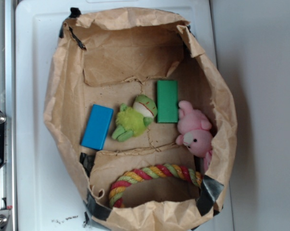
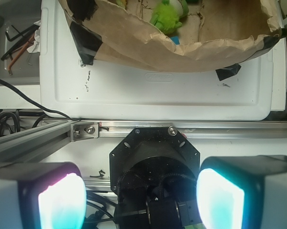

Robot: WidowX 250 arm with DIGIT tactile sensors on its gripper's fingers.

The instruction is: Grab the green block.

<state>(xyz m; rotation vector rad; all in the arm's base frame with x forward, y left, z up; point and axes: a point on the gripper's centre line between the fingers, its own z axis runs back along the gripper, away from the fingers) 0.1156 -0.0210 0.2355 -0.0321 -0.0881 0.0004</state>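
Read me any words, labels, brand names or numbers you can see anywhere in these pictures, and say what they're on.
No text can be read.
White lid: faint embossed mark near its middle in the wrist view, too blurred to read.
Green block, blue block, paper bag: no print visible.

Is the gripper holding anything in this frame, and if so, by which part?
Nothing is held. The gripper is open and empty; the green block lies untouched in the paper bag.

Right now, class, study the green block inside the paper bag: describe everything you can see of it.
The green block is a flat, plain rectangle with smooth solid-green faces, probably plastic or painted wood. It lies flat on the floor of the brown paper bag, long side running up the exterior view. The plush frog sits against its left edge, the pink plush by its lower right corner. Nothing grips it.
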